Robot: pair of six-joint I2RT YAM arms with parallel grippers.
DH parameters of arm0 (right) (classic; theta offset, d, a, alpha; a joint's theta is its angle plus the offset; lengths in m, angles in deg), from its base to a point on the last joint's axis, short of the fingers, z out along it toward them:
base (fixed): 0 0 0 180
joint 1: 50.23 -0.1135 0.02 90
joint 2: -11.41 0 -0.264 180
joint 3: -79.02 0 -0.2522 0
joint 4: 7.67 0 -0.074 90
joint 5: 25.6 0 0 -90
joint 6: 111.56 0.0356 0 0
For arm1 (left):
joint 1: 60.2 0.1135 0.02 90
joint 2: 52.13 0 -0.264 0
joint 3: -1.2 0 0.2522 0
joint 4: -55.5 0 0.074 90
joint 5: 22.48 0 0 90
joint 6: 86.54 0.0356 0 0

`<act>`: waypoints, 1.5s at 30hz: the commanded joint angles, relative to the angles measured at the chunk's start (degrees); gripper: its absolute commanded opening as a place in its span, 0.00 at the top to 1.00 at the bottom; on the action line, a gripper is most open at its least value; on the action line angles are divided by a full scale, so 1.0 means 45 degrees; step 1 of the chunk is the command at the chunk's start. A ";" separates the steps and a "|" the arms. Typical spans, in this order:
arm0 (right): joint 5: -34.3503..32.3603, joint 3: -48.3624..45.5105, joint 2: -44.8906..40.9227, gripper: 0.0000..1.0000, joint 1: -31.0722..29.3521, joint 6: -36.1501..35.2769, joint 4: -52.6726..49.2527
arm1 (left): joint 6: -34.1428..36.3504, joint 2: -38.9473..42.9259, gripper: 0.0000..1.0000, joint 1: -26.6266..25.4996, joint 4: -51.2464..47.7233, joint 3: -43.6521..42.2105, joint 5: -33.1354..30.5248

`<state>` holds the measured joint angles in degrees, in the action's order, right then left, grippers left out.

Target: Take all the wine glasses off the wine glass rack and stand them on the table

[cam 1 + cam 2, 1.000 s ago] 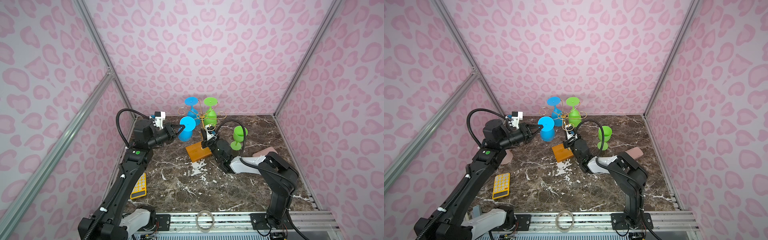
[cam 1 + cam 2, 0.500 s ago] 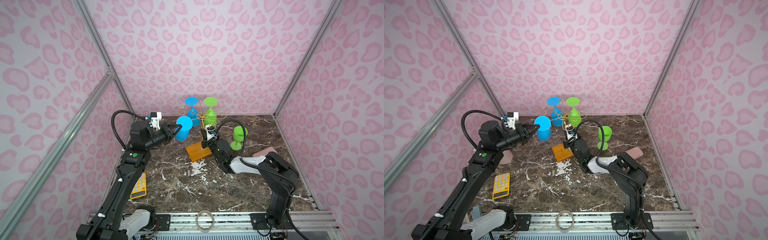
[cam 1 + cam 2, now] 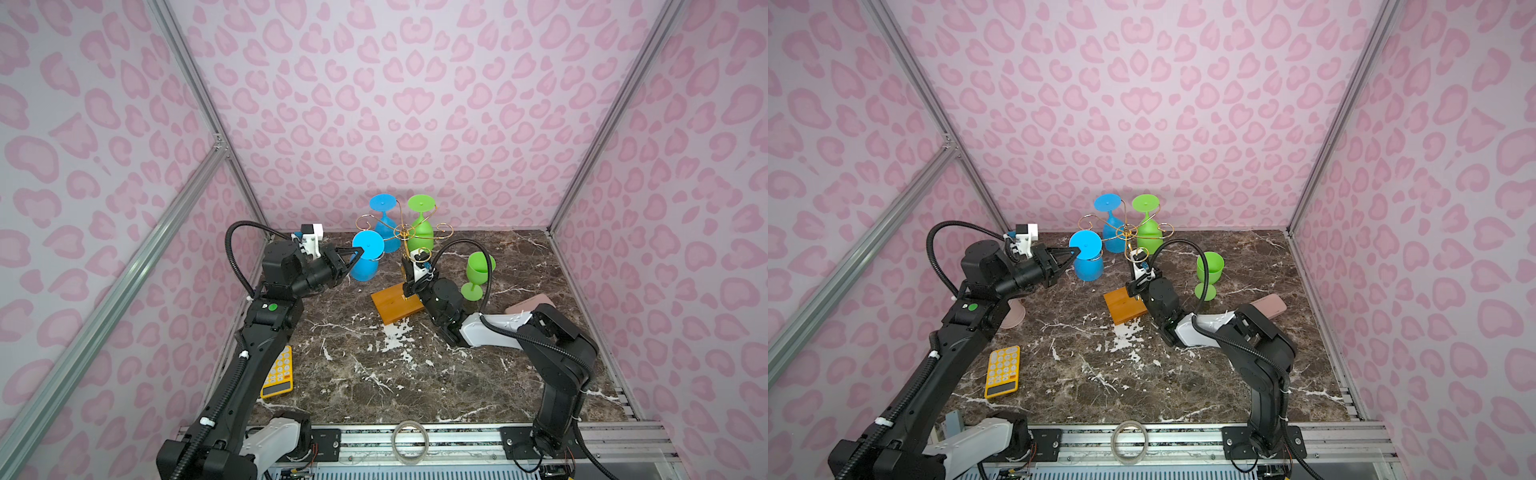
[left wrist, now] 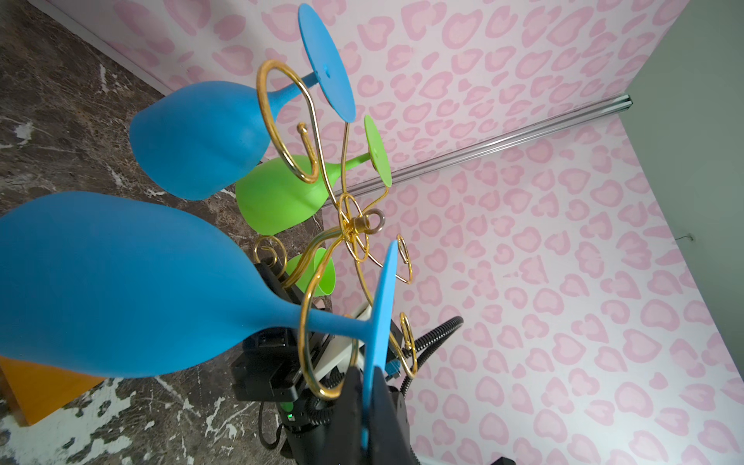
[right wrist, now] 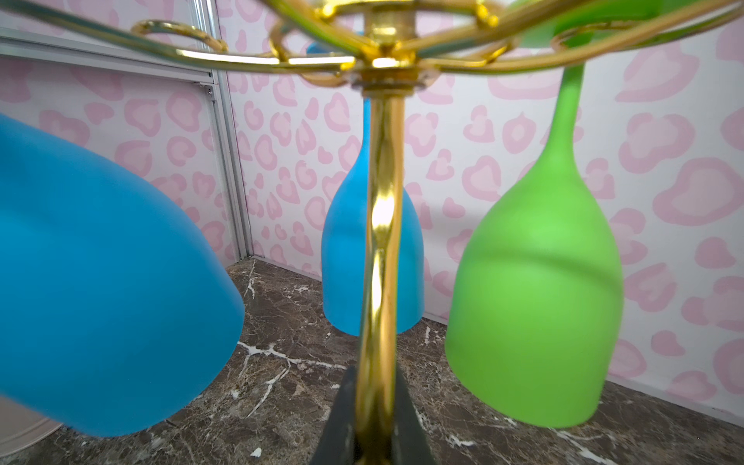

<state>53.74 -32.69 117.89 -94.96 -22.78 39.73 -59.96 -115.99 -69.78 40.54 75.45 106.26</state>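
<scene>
In a top view, left of centre, the left gripper is clenched on the foot rim of a tilted blue glass, its stem at a scroll arm of the rack, while at centre the right gripper grasps the rack's post.

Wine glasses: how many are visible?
4. Tilted blue glass in left pincer; blue glass and green glass hanging on gold wire rack; upright green glass on marble table. None seems hidden.
</scene>
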 commanded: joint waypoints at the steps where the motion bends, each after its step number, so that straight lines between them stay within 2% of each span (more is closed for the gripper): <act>1: 0.0180 -0.0095 0.0089 1.00 -0.0012 0.0210 -0.0584 | -0.0270 -0.0102 0.96 0.0001 0.1052 0.0074 -0.0015; 21: 0.0184 -0.0102 0.0167 1.00 -0.0004 0.0270 -0.0588 | -0.0812 -0.0856 0.96 -0.0130 0.2124 0.0112 0.0155; 45: 0.0102 -0.0037 0.0225 1.00 0.0003 0.0270 -0.0575 | -0.1063 -0.1608 0.96 -0.1005 0.2608 0.0386 0.0315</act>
<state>53.81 -32.69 118.11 -94.90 -22.67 40.06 -64.61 -123.16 -74.15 49.37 76.89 106.77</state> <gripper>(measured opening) 0.110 0.061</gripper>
